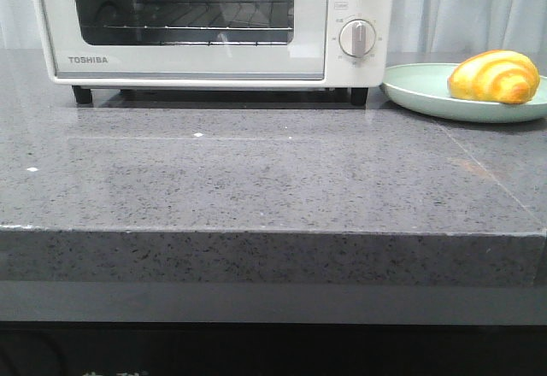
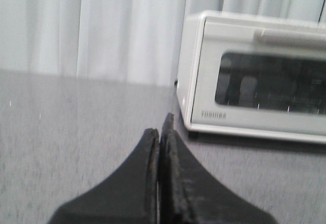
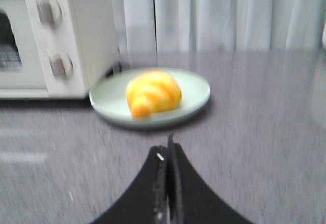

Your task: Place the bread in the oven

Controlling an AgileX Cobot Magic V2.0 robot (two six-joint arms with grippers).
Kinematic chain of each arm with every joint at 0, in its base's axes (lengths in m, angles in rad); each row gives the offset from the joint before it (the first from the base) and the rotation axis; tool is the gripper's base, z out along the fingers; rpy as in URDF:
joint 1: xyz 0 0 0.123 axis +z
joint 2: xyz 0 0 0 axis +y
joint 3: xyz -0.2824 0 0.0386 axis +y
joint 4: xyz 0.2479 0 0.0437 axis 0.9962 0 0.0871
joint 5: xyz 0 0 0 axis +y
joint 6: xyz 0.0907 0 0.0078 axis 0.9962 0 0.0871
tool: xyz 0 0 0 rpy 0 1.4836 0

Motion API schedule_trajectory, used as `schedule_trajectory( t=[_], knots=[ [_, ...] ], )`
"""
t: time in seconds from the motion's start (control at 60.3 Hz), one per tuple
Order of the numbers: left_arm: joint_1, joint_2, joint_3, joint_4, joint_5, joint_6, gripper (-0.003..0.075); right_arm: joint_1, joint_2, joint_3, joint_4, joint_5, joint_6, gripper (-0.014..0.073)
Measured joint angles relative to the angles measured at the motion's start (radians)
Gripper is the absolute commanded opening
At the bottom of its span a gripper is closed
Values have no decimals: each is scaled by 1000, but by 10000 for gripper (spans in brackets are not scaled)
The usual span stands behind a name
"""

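The bread [image 1: 494,77] is a golden croissant-shaped roll with orange stripes, lying on a pale green plate [image 1: 419,90] at the back right. It also shows in the right wrist view [image 3: 153,92]. The white Toshiba oven [image 1: 197,60] stands at the back, left of the plate, with its glass door shut; it also shows in the left wrist view [image 2: 254,76]. My left gripper [image 2: 160,132] is shut and empty above the counter, short of the oven's front left corner. My right gripper [image 3: 168,150] is shut and empty, a short way in front of the plate. Neither gripper shows in the front view.
The grey speckled counter [image 1: 256,179] has its front edge near me. Two round dials [image 1: 357,38] sit on the oven's right side. White curtains [image 2: 102,25] hang behind the counter.
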Motion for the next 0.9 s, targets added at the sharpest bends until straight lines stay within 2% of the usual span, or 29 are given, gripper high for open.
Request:
schedule_trajectory(
  t=[0.116, 0.315, 0.547, 0.663, 0.895],
  knots=[
    [0, 39, -119, 21, 41, 0, -20, 0, 5, -133, 7, 61, 0, -64],
    [2, 303, -370, 60, 179, 0, -20, 0, 178, -319, 11, 221, 0, -64],
    [-1, 644, -528, 62, 177, 0, -21, 0, 326, -368, 21, 213, 0, -64],
    [-58, 778, -605, 62, 137, 0, -20, 0, 330, -368, 33, 209, 0, -64],
    [-241, 1012, -805, 62, 27, 0, -21, 0, 332, -372, 37, 207, 0, -64]
  ],
)
